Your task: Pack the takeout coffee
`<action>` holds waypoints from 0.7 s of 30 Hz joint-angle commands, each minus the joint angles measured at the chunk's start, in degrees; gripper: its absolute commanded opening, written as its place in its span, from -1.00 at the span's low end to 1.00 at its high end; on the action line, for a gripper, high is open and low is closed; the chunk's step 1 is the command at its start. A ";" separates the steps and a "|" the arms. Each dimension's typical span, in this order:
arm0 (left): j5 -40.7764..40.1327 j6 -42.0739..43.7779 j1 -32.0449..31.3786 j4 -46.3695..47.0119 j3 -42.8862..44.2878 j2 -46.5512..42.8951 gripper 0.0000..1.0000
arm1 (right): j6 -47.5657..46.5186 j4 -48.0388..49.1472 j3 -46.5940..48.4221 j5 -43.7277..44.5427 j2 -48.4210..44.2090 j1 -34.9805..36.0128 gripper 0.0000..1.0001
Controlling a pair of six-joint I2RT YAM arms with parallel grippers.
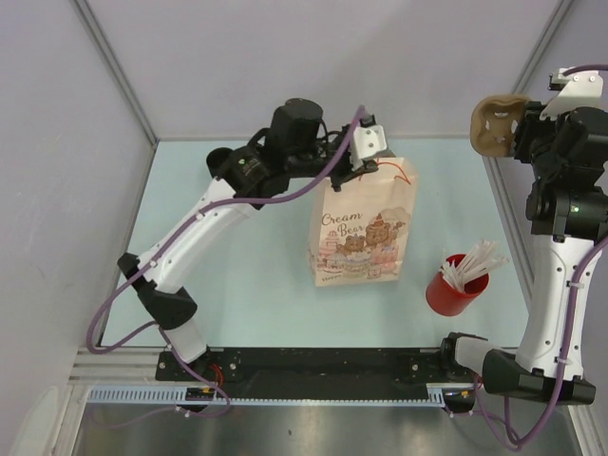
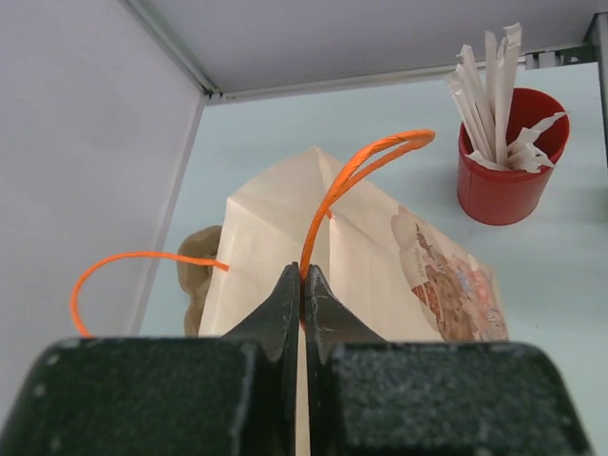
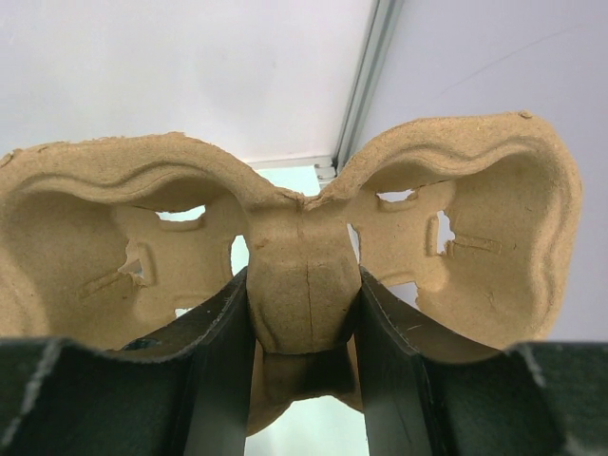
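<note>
Two grips matter here: the left gripper (image 2: pixel 302 277) has its fingers pressed together on the cord of one orange handle of the paper bag (image 1: pixel 361 233), while the right gripper (image 3: pixel 302 283) pinches the middle ridge of the pulp cup carrier (image 3: pixel 475 228), held high at the right, well apart from the bag. The bag's mouth looks nearly flat, so its edge should probably be drawn outward before the carrier comes over, level and clear of the red cup (image 1: pixel 454 293)
</note>
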 commanded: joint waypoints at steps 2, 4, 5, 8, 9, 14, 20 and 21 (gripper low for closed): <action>13.23 4.90 4.61 -1.95 -2.00 -5.17 -1.00 | 1.12 -0.44 3.26 -1.62 0.30 0.29 -0.10; 15.61 7.18 5.50 -2.48 -4.46 -5.52 -1.00 | 1.21 -0.70 3.87 -1.80 0.47 0.46 -0.10; 18.05 7.71 6.54 -2.48 -5.08 -5.70 -1.00 | 1.39 -0.88 3.88 -1.71 0.56 0.81 -0.10; 22.81 10.00 8.75 -3.36 -6.05 -5.44 -1.00 | 1.65 -1.14 3.96 -1.45 0.65 1.51 -0.10; 23.52 10.87 9.19 -3.36 -6.05 -5.44 -1.00 | 1.65 -1.23 3.96 -1.36 0.74 1.69 -0.10; 27.30 18.41 10.16 -7.74 -5.09 -4.91 -1.00 | 1.65 -1.67 4.05 0.05 0.74 2.83 -0.10; 39.86 27.12 12.79 -14.59 -7.01 -5.35 -1.00 | 1.48 -1.84 3.96 1.28 0.83 4.50 -0.10; 45.09 29.75 13.32 -16.44 -7.54 -5.35 -1.00 | 1.48 -1.84 3.96 1.28 1.00 4.85 -0.09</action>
